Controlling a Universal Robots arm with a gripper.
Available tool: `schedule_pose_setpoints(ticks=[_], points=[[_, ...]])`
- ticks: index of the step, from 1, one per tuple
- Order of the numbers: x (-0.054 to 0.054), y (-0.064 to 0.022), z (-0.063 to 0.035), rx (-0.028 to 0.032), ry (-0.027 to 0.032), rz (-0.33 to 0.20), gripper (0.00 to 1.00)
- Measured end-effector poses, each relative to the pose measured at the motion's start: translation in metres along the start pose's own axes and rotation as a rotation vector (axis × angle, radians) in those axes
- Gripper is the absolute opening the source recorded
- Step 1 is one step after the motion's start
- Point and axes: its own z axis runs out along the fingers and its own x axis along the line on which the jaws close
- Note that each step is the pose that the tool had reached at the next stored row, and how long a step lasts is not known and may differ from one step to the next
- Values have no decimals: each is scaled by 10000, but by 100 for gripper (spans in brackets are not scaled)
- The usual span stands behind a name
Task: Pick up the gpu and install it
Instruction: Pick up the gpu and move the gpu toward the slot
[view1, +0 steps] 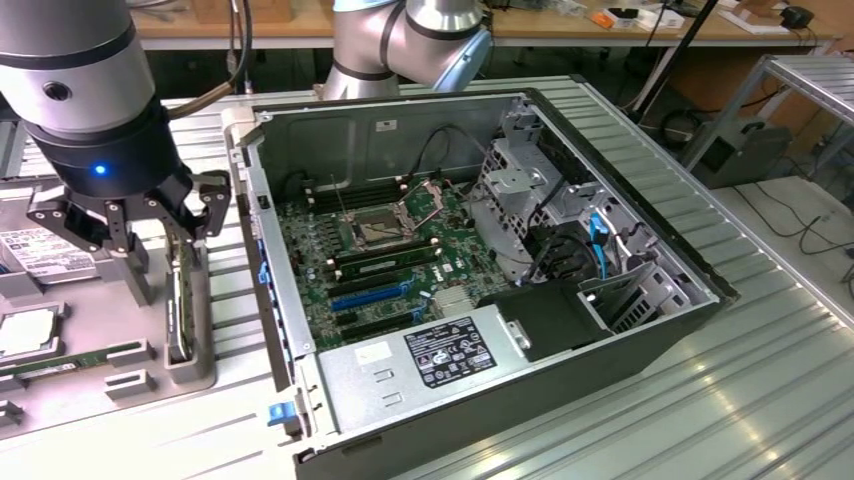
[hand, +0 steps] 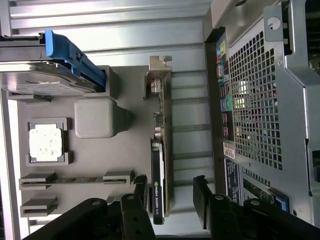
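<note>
The gpu (hand: 161, 150) stands on its long edge in a slot of the grey fixture tray (hand: 130, 150), black face to one side and silvery bracket (hand: 158, 75) at the far end. In the exterior view the gpu (view1: 178, 305) sits at the left, beside the open computer case (view1: 561, 330). My gripper (hand: 171, 196) is open and straddles the end of the card opposite the bracket, one finger (hand: 141, 190) close to the black face and the other finger (hand: 200, 192) apart from the card. The gripper (view1: 163, 255) hangs well above the tray.
The case lies on its side with the motherboard (view1: 387, 245) and blue expansion slots (view1: 367, 296) exposed. On the tray are a hard drive (hand: 45, 80) with a blue clip, a processor (hand: 46, 142) and a green memory stick (hand: 75, 179). The case's rear wall (hand: 255, 100) is close beside the card.
</note>
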Motion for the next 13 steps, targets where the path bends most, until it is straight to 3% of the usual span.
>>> schedule_pose_setpoints(ticks=[10, 13], points=[[11, -5, 82, 0, 0, 0, 50], [34, -10, 154, -1, 0, 0, 50]])
